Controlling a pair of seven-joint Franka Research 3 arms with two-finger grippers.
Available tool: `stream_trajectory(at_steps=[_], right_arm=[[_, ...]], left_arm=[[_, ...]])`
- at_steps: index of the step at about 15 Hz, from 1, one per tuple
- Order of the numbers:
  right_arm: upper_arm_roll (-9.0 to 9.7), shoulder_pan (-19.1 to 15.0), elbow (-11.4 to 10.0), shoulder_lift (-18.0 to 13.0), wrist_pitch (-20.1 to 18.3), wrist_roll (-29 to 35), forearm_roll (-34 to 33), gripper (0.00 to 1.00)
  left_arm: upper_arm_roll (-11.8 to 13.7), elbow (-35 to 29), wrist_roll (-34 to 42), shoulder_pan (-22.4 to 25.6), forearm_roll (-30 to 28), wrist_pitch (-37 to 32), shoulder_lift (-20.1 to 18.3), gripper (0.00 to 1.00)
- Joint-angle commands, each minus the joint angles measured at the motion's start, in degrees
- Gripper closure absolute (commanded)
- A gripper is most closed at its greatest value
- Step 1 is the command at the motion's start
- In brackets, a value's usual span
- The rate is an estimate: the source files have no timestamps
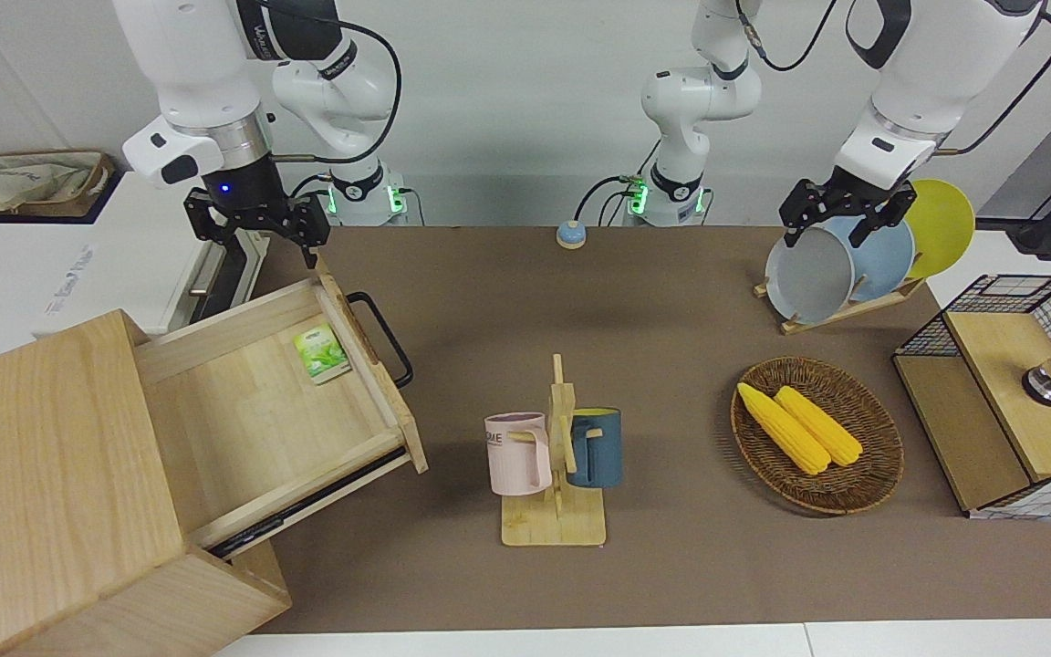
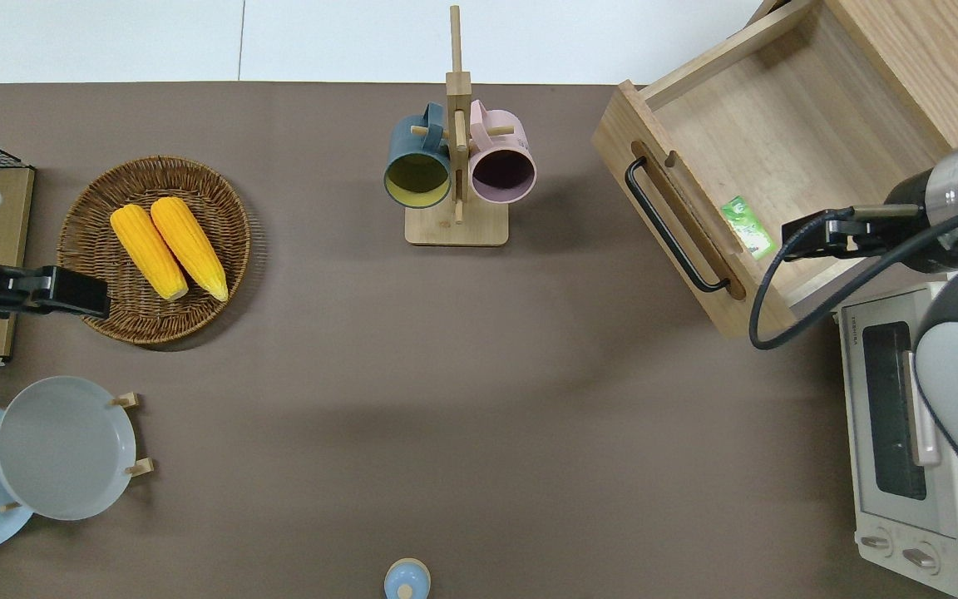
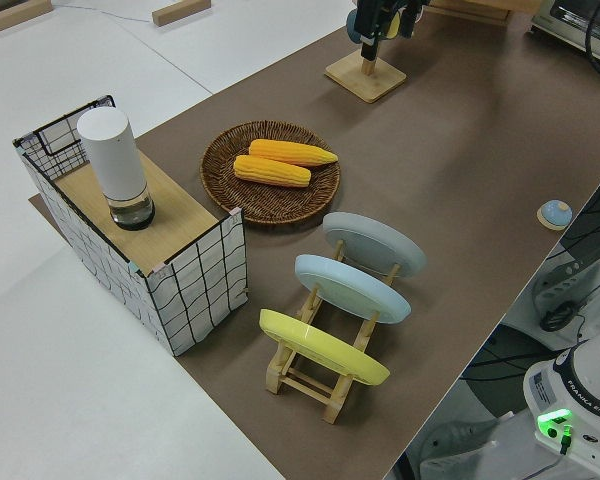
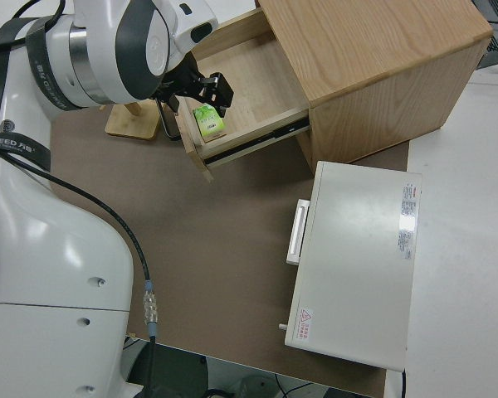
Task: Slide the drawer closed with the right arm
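Front view: drawer (image 1: 270, 415) stands pulled well out of the pale-wood cabinet (image 1: 51, 493) at the right arm's end of the brown surface (image 1: 671, 365), its black loop handle (image 1: 384, 338) on the front panel. A green packet (image 1: 322, 353) lies inside, close to the front panel. The right gripper (image 1: 256, 233) hangs with its fingers spread wide, holding nothing. The left arm is parked, its gripper (image 1: 845, 219) also spread with nothing between the fingers. A mug stand (image 1: 555, 511) with a pink mug (image 1: 518, 453) and a blue mug (image 1: 595, 447) sits mid-surface, beside a wicker basket (image 1: 872, 474) with two corn cobs (image 1: 799, 427).

Overhead view: the right gripper (image 2: 812, 237) is over the drawer's (image 2: 778, 141) interior corner nearest the robots, just beside the green packet (image 2: 747, 225). A white toaster oven (image 2: 870, 516) stands nearer to the robots than the drawer.

Left side view: three plates (image 3: 352, 290) stand in a wooden rack (image 3: 305, 385).

Right side view: the right gripper (image 4: 201, 93) is open over the drawer (image 4: 249, 83), by the packet (image 4: 207, 122).
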Motion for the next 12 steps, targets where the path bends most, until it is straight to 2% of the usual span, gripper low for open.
stream_trajectory(at_steps=[1,12], right_arm=[[0.55,-0.43,-0.44,-0.09,0.89,-0.59,0.04,0.015],[0.46,-0.61,-0.35,-0.09,0.10,-1.99,3.03,0.034]], left_arm=[[-0.37,1.49,0.55,0.22,0.98,-1.13,0.65,0.01],[-0.37,1.49,0.55,0.22,0.98,-1.13,0.74,0.01]])
